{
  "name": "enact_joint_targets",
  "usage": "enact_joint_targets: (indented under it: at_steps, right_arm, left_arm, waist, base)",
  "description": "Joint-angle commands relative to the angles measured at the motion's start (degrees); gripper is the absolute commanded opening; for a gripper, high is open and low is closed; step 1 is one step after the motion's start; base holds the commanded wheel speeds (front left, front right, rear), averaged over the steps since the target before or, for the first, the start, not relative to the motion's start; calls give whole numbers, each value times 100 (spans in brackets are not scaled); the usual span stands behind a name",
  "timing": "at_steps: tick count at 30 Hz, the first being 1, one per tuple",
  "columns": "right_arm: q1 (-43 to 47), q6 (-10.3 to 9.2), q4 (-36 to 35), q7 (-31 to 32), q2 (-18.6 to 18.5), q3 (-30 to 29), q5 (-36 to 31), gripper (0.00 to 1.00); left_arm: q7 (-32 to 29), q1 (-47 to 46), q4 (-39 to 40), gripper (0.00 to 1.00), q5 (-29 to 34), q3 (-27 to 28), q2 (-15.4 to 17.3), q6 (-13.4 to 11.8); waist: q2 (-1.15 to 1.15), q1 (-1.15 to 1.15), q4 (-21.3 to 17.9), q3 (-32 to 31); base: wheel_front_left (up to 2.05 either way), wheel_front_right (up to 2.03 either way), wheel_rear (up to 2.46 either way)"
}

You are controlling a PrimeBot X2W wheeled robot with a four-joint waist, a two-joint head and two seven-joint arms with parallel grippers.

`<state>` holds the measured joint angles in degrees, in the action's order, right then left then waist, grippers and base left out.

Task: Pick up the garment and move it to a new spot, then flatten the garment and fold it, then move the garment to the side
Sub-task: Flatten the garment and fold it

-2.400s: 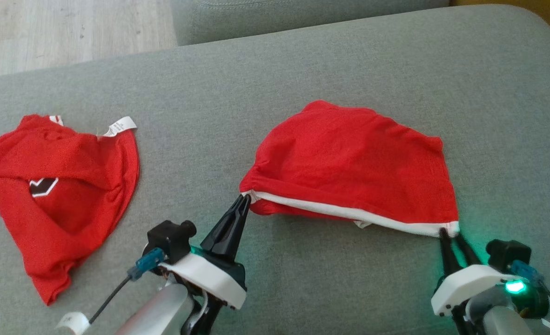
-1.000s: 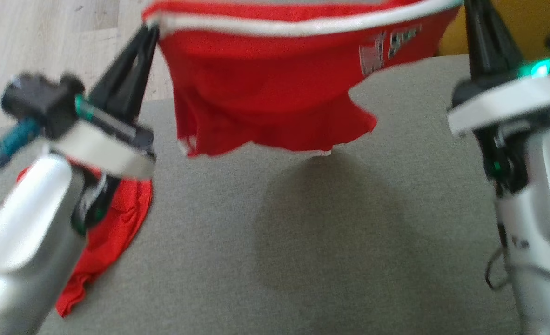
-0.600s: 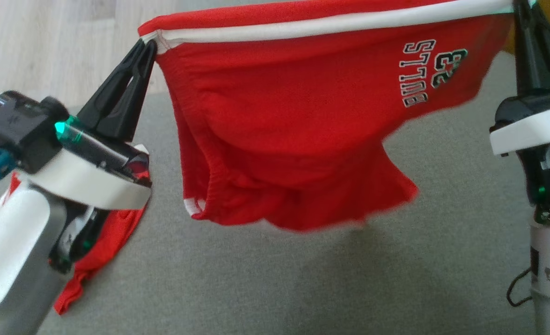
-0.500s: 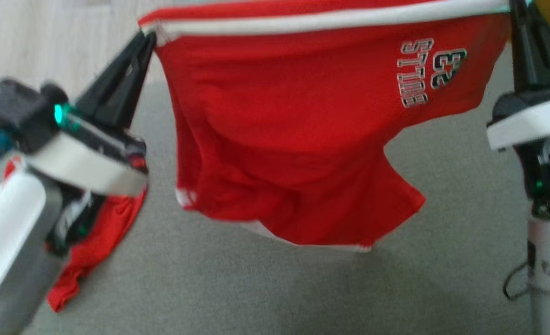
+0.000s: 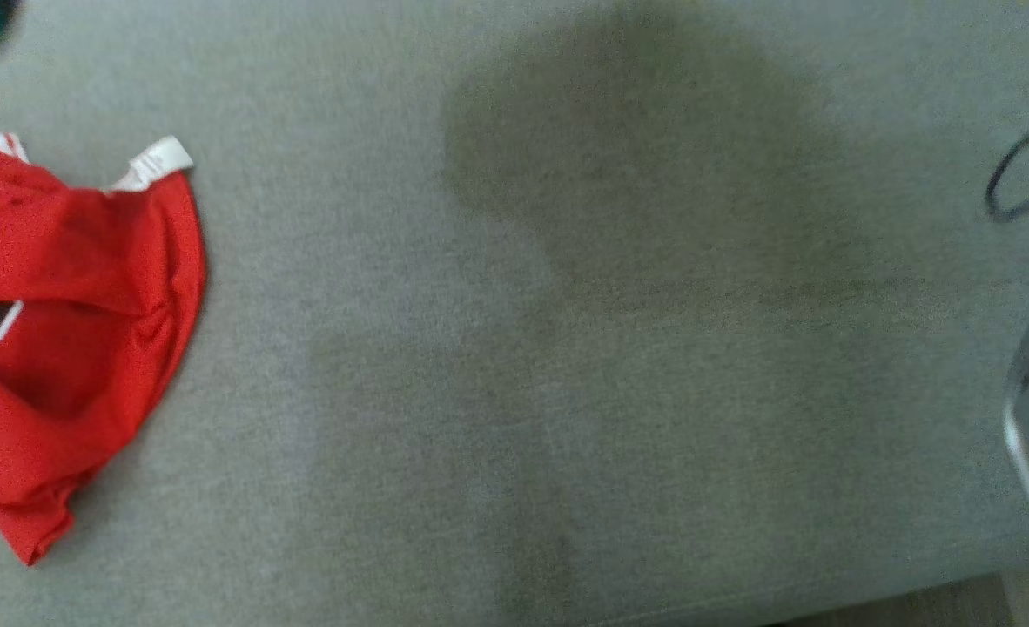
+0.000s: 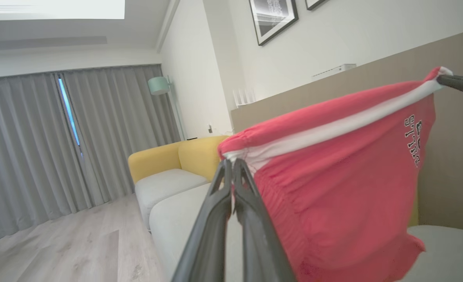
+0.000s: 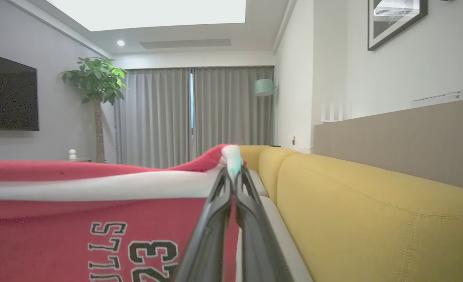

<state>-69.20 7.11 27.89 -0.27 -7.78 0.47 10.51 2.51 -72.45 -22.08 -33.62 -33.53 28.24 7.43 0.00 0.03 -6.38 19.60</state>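
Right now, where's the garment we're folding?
The garment hangs in the air, stretched by its white-striped edge between the left fingers and right fingers, over the grey cushion.

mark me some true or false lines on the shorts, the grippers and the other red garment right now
1. The left gripper and right gripper each pinch one end of the white band on the shorts. True.
2. The shorts lie flat on the grey cushion. False: they hang in the air, stretched between the grippers.
3. The other red garment lies crumpled on the cushion, at the head view's left. True.
4. The lettering sits at the left gripper's end of the shorts. False: it is at the right gripper's end.
5. The sofa beyond the right gripper is blue. False: it is yellow.
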Motion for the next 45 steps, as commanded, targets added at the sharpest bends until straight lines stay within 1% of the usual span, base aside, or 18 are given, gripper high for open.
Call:
enact_joint_targets:
  at_steps: [1,2,5,7,11,14,16,20,25,29,32,37,38,41,45]
  right_arm:
    - [-231,37,-47,-124,51,-49,-76,0]
    - [-545,37,456,-401,62,-128,-233,0]
    - [-674,37,1113,-697,98,-165,-383,0]
    - [-599,37,1521,-838,119,-120,-421,0]
    - [-269,37,2276,-970,103,189,-439,0]
    - [21,37,2738,-999,-1,484,-394,0]
    - [214,37,2994,-965,-98,665,-317,0]
    - [612,37,3283,-802,-307,1156,-4,0]
    - [1231,37,3262,-359,-686,2048,557,0]
    - [1794,37,2933,28,-1112,2746,1175,0]
    - [2180,37,2590,291,-1461,3128,1682,0]
    - [2730,37,2012,588,-1969,3524,2402,0]
    - [2730,37,2012,588,-1969,3524,2402,0]
    - [3025,37,1687,742,-2177,3701,2764,0]
    - [3374,37,1358,838,-2410,3858,3049,0]
  left_arm:
    - [83,-357,-1,0,54,203,226,-13]
    - [317,-676,-401,0,78,54,102,-3]
    - [657,-841,-802,0,11,-374,-48,2]
    - [900,-803,-1013,0,-50,-644,-104,3]
    - [1189,-442,-1263,0,-141,-1181,-224,4]
    - [1241,-10,-1229,0,-175,-1464,-326,4]
    - [1245,356,-1062,0,-219,-1509,-361,5]
    - [1247,1165,-729,0,-274,-1644,-312,5]
    - [1248,2056,-449,0,-346,-1839,-143,5]
    - [1248,2591,-263,0,-305,-1959,-50,5]
    - [1248,2906,-155,0,-284,-1966,-34,5]
    - [1248,3362,75,0,-244,-1882,-72,5]
    - [1248,3362,75,0,-244,-1882,-72,5]
    - [1248,3634,196,0,-155,-1849,-99,5]
    - [1248,3997,324,0,-95,-1836,-152,5]
  waist:
    - [0,-3,32,312]
    - [0,-3,74,435]
    - [0,-3,131,556]
    - [0,-3,152,624]
    - [0,-3,210,715]
    - [0,-3,263,682]
    - [0,-3,284,611]
    - [0,-3,326,338]
    - [0,-3,337,-142]
    - [0,-3,352,-503]
    - [0,-3,358,-716]
    - [0,-3,361,-1001]
    - [0,-3,361,-1001]
    - [0,-3,356,-1172]
    - [0,-3,353,-1420]
  base:
    - [0,0,0]
    - [0,0,0]
    - [0,0,0]
    - [0,0,0]
    - [0,0,0]
    - [0,0,0]
    - [0,0,0]
    - [0,0,0]
    - [0,0,0]
    - [0,0,0]
    - [0,0,0]
    - [0,0,0]
    - [0,0,0]
    - [0,0,0]
    - [0,0,0]
